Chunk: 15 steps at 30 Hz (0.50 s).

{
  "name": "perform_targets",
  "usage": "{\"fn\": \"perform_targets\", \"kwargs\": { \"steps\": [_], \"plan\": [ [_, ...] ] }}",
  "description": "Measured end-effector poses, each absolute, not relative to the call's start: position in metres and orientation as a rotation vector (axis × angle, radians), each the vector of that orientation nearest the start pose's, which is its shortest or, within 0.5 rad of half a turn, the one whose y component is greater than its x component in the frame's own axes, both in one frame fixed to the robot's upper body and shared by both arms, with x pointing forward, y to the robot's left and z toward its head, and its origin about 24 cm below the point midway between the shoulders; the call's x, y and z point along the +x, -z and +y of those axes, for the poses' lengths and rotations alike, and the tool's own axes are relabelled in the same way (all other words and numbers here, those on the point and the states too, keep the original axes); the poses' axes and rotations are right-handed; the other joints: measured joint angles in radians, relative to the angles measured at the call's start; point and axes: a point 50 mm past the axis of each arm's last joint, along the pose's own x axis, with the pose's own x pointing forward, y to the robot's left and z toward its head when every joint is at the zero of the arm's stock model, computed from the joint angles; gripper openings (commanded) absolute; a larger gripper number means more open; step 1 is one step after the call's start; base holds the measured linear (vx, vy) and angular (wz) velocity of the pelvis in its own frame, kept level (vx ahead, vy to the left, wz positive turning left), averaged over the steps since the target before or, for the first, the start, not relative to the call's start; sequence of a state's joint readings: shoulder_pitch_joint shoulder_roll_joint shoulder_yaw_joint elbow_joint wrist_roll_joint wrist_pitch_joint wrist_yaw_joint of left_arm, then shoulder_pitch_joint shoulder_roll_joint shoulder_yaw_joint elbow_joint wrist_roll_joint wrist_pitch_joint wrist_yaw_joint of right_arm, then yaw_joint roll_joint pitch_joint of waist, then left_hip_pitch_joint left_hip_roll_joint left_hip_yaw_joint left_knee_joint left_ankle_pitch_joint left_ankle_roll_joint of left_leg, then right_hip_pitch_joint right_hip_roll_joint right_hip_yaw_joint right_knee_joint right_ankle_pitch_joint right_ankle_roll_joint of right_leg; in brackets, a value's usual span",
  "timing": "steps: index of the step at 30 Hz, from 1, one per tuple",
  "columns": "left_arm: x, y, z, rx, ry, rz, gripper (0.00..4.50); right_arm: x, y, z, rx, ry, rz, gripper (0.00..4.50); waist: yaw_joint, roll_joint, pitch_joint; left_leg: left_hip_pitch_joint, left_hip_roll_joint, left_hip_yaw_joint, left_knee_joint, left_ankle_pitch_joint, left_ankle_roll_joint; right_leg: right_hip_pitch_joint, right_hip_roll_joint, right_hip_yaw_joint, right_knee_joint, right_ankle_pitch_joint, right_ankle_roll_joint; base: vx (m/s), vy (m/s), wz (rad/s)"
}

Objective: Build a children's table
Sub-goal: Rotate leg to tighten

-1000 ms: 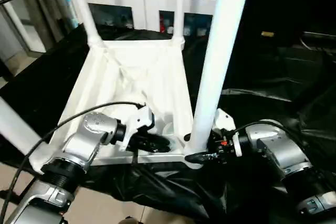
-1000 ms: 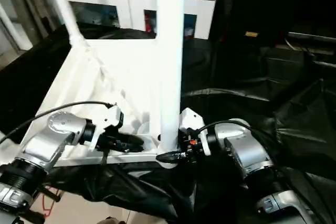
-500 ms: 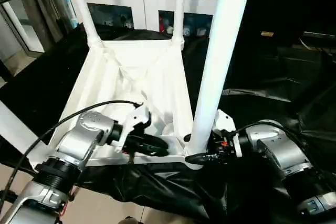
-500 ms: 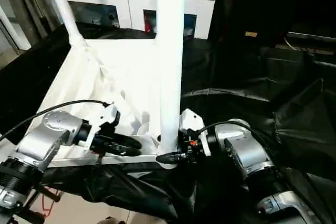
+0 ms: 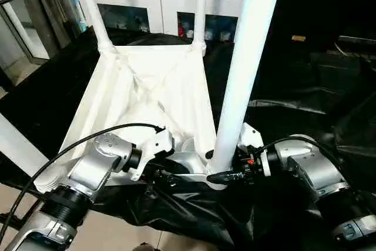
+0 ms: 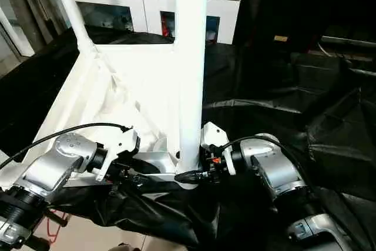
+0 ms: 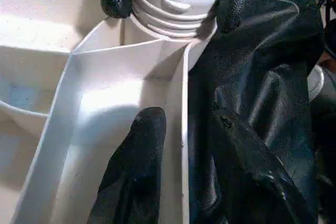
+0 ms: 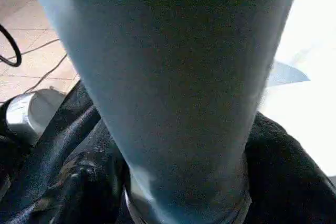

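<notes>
Left eye view: tabletop (image 5: 147, 95) lies upside down on black sheet (image 5: 305, 92), ribs up. Near leg (image 5: 244, 69) stands upright in the corner socket, long axis vertical, base between the right pincer (image 5: 220, 168) fingers, which clamp it. Left pincer (image 7: 181, 145) is parted, straddling the tabletop's near rim just beside that socket.
</notes>
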<state>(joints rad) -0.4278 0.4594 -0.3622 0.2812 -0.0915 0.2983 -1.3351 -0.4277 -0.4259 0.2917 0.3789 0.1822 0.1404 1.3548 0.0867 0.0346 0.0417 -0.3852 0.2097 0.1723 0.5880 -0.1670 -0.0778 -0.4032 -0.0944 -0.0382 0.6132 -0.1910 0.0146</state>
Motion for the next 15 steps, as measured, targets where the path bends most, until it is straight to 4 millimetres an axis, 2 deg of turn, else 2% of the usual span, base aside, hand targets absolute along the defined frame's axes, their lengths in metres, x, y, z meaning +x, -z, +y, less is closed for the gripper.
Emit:
{"fn": "perform_targets", "kwargs": {
  "steps": [5,7,12,13,15],
  "plan": [
    [0.2744,-0.0459,0.1326,0.292,1.506,0.554,1.58,0.2793,-0.0486,-0.1364,-0.198,-1.523,0.387,2.67,0.0,0.0,0.0,0.0,0.0,0.0,0.0,0.0,0.0,0.0,0.0,0.0,0.001,0.0,0.0,0.0,0.0,0.0],
    [0.2742,-0.0462,0.132,0.275,1.509,0.548,1.3,0.2793,-0.0486,-0.1364,-0.198,-1.523,0.387,2.67,0.0,0.0,0.0,0.0,0.0,0.0,0.001,0.0,0.0,0.0,0.0,0.0,0.001,0.0,0.0,0.0,0.0,0.0],
    [0.2725,-0.0456,0.1286,0.239,1.526,0.533,1.1,0.2791,-0.0486,-0.1363,-0.197,-1.525,0.388,2.67,0.0,0.0,0.0,0.0,0.0,0.0,0.002,0.0,0.0,0.0,0.0,0.0,0.001,0.0,0.0,0.0,0.0,0.0],
    [0.2718,-0.045,0.1292,0.236,1.53,0.537,0.85,0.2791,-0.0486,-0.1362,-0.197,-1.525,0.387,2.67,0.0,0.0,0.0,0.0,0.0,0.0,0.002,0.0,0.0,0.0,0.0,0.0,0.001,0.0,0.0,0.0,0.0,0.0],
    [0.2716,-0.0446,0.1302,0.231,1.524,0.538,0.8,0.2789,-0.0485,-0.1359,-0.197,-1.527,0.388,2.66,0.0,0.0,0.0,0.0,0.0,0.0,0.002,0.0,0.0,0.0,0.0,0.0,0.001,0.0,0.0,0.0,0.0,0.0]
  ]
}}
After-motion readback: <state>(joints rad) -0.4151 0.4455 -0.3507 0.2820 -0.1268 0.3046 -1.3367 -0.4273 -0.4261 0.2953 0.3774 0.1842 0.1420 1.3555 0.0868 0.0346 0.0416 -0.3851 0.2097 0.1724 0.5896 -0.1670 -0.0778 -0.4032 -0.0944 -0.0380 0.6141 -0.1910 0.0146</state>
